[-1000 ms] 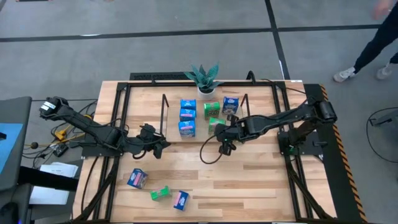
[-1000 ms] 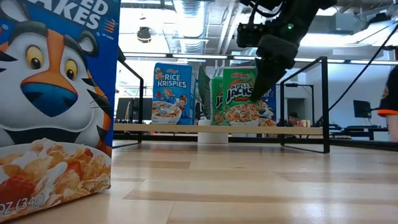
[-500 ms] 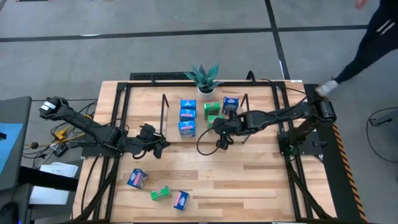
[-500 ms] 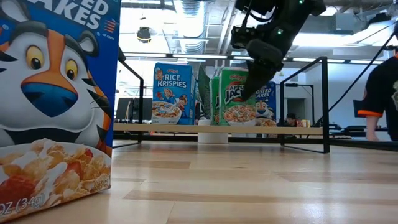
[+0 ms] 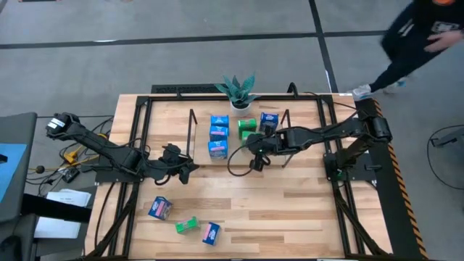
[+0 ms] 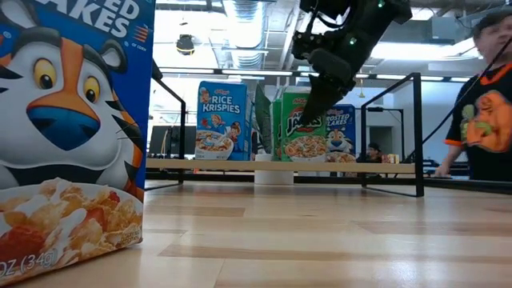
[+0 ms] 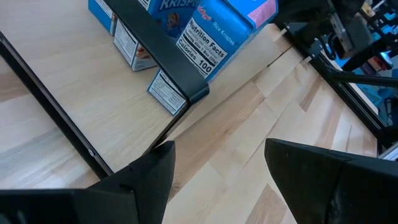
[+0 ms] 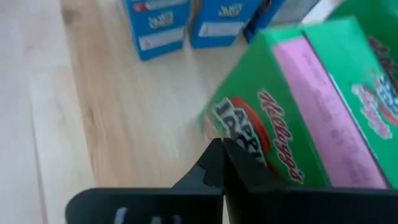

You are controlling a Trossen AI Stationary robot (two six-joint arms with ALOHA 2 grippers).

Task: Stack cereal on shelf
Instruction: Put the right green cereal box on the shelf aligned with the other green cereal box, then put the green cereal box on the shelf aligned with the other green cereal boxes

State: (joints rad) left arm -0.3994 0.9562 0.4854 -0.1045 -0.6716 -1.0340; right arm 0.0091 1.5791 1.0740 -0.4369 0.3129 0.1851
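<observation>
Pressing up against a green cereal box [image 8: 292,106] on the shelf [image 5: 239,156], the right gripper [image 5: 253,148] has its fingers closed together with nothing between them, their tips just touching the box's near face in the right wrist view; it looks to be nudging the box into line rather than carrying it. That box stands upright at the shelf's front, with a second green box [image 5: 247,126] and a blue box [image 5: 268,122] just behind it, and three more blue boxes [image 5: 219,135] in a row farther off on the shelf, toward the left arm. The left gripper [image 5: 190,170] waits with its fingers spread and empty, just off the shelf's end frame, the nearest blue box a short way ahead of it. Three boxes are not yet stacked: a blue one [image 5: 160,209], a green one [image 5: 187,226] and another blue one [image 5: 210,233] lie on the tabletop [image 5: 290,210], well apart from both grippers, on the left arm's side. These small cardboard boxes are likely very light and stiff at the edges but easy to dent on the broad faces; they would tip or slide under a slight push. A hold across the two narrow sides, near the middle of the height, seems safest. A person [image 6: 486,104] passes in the room beyond.
</observation>
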